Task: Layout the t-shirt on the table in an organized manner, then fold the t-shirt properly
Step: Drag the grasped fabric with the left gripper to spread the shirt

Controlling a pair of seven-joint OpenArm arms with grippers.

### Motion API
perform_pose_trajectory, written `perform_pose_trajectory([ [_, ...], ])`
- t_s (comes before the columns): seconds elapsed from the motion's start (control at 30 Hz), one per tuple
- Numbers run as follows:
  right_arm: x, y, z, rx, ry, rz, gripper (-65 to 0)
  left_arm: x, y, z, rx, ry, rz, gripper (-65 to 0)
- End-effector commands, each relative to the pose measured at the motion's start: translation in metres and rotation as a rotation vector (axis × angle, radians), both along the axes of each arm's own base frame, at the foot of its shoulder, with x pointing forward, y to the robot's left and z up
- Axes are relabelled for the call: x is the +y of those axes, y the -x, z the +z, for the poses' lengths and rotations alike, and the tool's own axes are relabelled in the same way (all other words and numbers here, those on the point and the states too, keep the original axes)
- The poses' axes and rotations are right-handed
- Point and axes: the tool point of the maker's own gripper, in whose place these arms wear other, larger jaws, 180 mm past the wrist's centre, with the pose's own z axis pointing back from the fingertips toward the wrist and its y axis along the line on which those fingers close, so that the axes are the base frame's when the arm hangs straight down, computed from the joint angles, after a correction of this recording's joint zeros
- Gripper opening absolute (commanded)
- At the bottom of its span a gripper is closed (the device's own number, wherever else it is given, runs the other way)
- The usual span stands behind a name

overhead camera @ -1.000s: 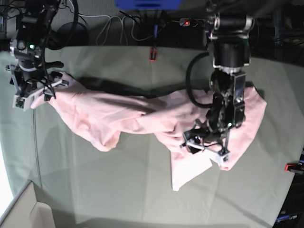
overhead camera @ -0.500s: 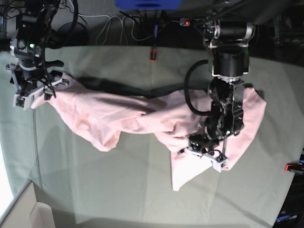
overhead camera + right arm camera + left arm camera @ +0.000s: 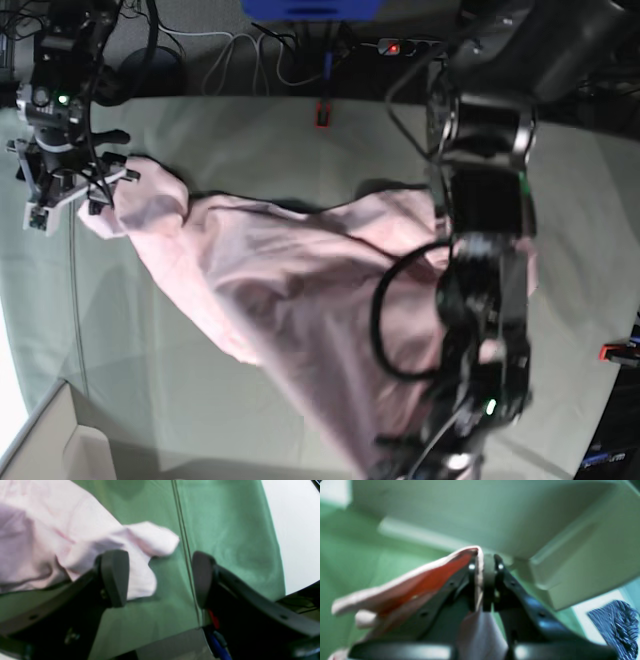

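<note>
Now | t-shirt (image 3: 475,585) pinched in left gripper (image 3: 483,585) | apparently lifted

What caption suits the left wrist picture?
Left gripper pinching the pale pink t-shirt's edge above the green table.

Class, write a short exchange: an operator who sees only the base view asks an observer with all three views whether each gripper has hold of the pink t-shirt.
Operator: The left arm blocks my view of its gripper. Is the t-shirt held there?
Observer: Yes. The left wrist view shows the left gripper shut on a thin fold of the shirt, pinched between its pads.
Operator: And at the other end?
Observer: The right wrist view shows the right gripper open. A tip of the shirt lies on the table by one finger, with nothing pinched.
</note>
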Motion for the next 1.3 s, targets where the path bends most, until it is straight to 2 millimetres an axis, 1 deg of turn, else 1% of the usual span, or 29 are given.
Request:
perform_pose_trajectory([
  [0.0, -0.005, -0.004, 0.010, -0.031, 0.025, 0.007, -24.7, -0.011, -0.010, 0.048, -0.112, 0.019, -0.014, -64.7],
  [0.03, -0.005, -0.003, 0.009, -0.028, 0.028, 0.008, -24.7, -0.022, -0.017, 0.054, -0.109, 0.015, -0.032, -64.7],
  [0.07, -0.005, -0.001, 0.008, -0.023, 0.028, 0.008, -24.7, -0.034, -0.025, 0.053, -0.091, 0.012, -0.051, -64.6],
  [0.1, -0.005, -0.001, 0.009, -0.023, 0.029, 0.008, -24.7, -0.040, -0.034, 0.056, -0.085, 0.008, -0.060, -64.6],
  [0.13, -0.006, -0.001, 0.009, -0.023, 0.030, 0.008, -24.7, -0.046, -0.044, 0.056, -0.074, 0.004, -0.062, -64.6],
  [0.2, -0.005, 0.003, 0.006, -0.012, 0.027, 0.007, -24.7, -0.055, -0.066, 0.034, -0.019, -0.031, -0.057, -64.5],
  [0.27, -0.005, 0.007, 0.003, -0.001, 0.025, 0.007, -24.7, -0.058, -0.085, 0.005, 0.041, -0.078, -0.042, -63.7],
  [0.33, -0.004, 0.009, 0.002, 0.005, 0.023, 0.006, -24.7, -0.055, -0.096, -0.018, 0.088, -0.108, -0.019, -58.5],
  [0.4, -0.003, 0.011, 0.000, 0.011, 0.018, 0.004, -24.7, -0.051, -0.103, -0.029, 0.098, -0.126, 0.007, -48.3],
  [0.43, -0.001, 0.014, -0.003, 0.017, 0.011, 0.000, -24.7, -0.050, -0.103, -0.033, 0.096, -0.126, 0.012, -43.4],
  [0.47, 0.001, 0.016, -0.004, 0.022, 0.004, -0.003, -24.7, -0.049, -0.103, -0.032, 0.081, -0.125, 0.016, -39.0],
  [0.53, 0.002, 0.016, -0.005, 0.022, 0.001, -0.004, -24.7, -0.052, -0.099, -0.034, 0.073, -0.118, 0.008, -34.3],
  [0.6, 0.004, 0.017, -0.006, 0.022, -0.006, -0.006, -24.7, -0.058, -0.088, -0.043, 0.086, -0.103, -0.016, -34.0],
  [0.67, 0.007, 0.017, -0.007, 0.022, -0.013, -0.005, -24.7, -0.040, -0.074, -0.061, 0.112, -0.111, -0.007, -35.0],
  [0.7, 0.007, 0.015, -0.006, 0.018, -0.015, -0.004, -24.7, -0.034, -0.066, -0.066, 0.114, -0.114, -0.010, -35.4],
  [0.77, 0.008, 0.014, -0.006, 0.015, -0.016, -0.003, -24.7, -0.022, -0.041, -0.086, 0.136, -0.130, -0.019, -35.7],
  [0.8, 0.008, 0.013, -0.005, 0.013, -0.017, -0.003, -24.7, -0.016, -0.029, -0.093, 0.142, -0.138, -0.020, -35.7],
  [0.87, 0.009, 0.013, -0.005, 0.011, -0.020, -0.001, -24.7, 0.007, 0.002, -0.114, 0.164, -0.177, -0.016, -35.7],
  [0.93, 0.010, 0.012, -0.005, 0.007, -0.022, -0.002, -24.6, 0.024, 0.034, -0.138, 0.192, -0.210, -0.012, -35.7],
  [1.0, 0.010, 0.007, -0.003, -0.005, -0.026, -0.003, -24.6, 0.043, 0.062, -0.169, 0.239, -0.279, -0.003, -35.7],
  [1.1, 0.010, 0.006, -0.002, -0.010, -0.026, -0.003, -24.5, 0.058, 0.092, -0.208, 0.305, -0.404, 0.008, -35.7],
  [1.2, 0.012, 0.005, -0.002, -0.010, -0.028, 0.001, -24.4, 0.071, 0.108, -0.224, 0.319, -0.554, 0.021, -35.7],
  [1.27, 0.019, 0.002, -0.003, -0.009, -0.035, 0.021, -24.4, 0.078, 0.113, -0.230, 0.321, -0.645, 0.027, -35.7],
])
